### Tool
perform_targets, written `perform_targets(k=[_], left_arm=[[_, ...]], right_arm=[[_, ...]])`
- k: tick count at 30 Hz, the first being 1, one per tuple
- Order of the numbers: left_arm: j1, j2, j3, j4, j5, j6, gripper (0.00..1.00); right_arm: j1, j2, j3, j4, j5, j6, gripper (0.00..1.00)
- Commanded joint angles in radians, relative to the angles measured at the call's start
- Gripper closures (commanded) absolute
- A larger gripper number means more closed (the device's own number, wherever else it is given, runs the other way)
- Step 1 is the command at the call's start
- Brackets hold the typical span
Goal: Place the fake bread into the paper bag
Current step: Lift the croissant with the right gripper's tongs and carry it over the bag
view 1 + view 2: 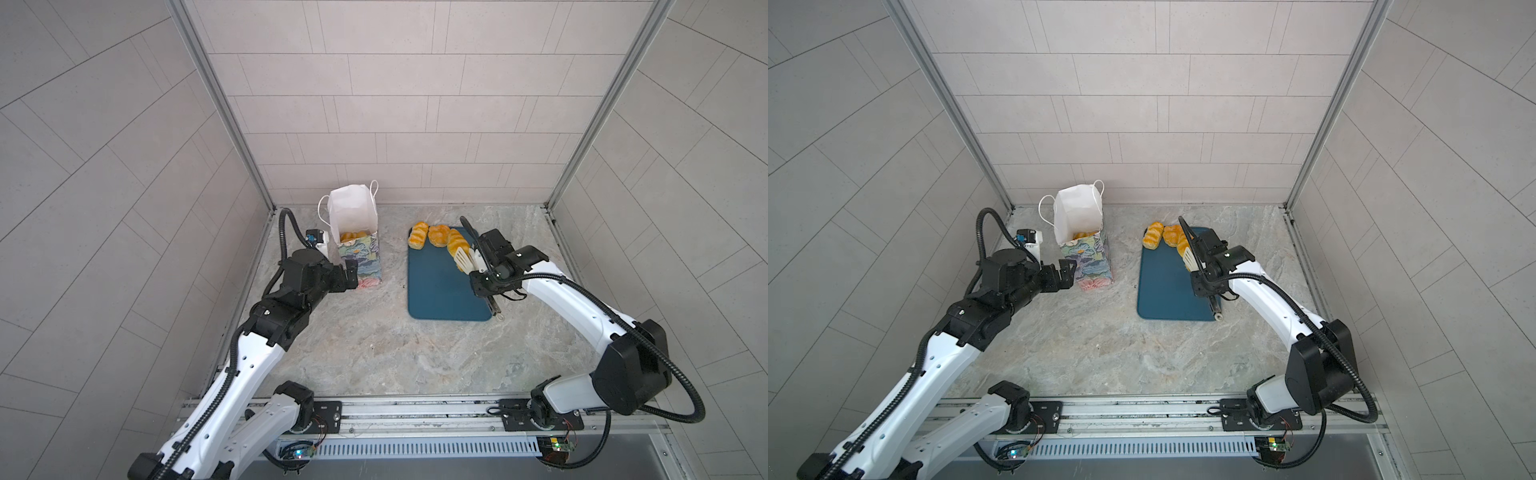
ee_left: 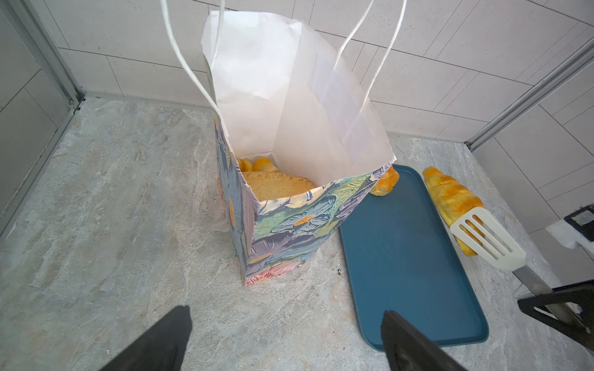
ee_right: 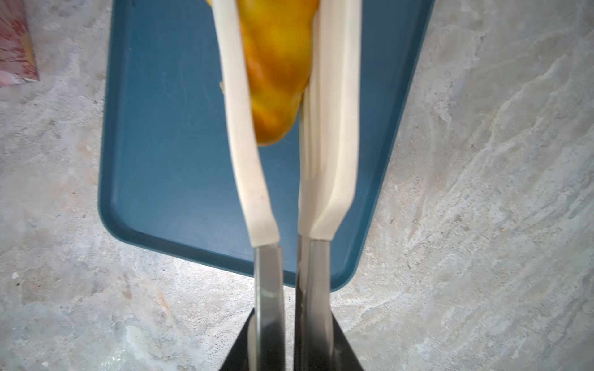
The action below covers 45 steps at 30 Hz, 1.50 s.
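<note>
Squeezing tongs (image 3: 334,160) onto a croissant (image 3: 276,74), right pincer (image 3: 289,347) grips (left pincer (image 2: 286,318) gapes).

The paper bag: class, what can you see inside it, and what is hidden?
Inside the paper bag lie a pale flat bread piece and golden rolls beside it. The bag's floor and anything beneath them are covered.

Marbled grey tabletop (image 1: 374,353); flowered paper bag (image 1: 361,259) upright on it; flat teal tray (image 1: 436,291) beside, apart

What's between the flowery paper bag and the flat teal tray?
Only bare grey marble tabletop separates paper bag and teal tray, shown in both top views.
</note>
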Motion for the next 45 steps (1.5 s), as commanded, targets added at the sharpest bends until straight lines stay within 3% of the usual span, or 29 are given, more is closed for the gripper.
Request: perform_targets(k=[1,14,28,45], left_arm=[[0.007,0.007,0.041,0.001,-0.01,-0.022,0.0],[0.007,0.026,0.078,-0.018,-0.055,-0.043,0.0],[0.019,0.038,0.112,-0.023,-0.053,-0.069,0.0],[0.051,0.021,0.102,-0.042,-0.024,-0.061,0.0]], right_arm=[[0.016,-0.058,0.022,0.056,-0.05,-0.012,0.7],[0.087,-0.062,0.099,0.116,-0.162,-0.046,0.7],[0.135,-0.045,0.311,0.167,-0.261,-0.062,0.68],[0.323,0.218,0.691,0.229,-0.252,-0.079,0.67]])
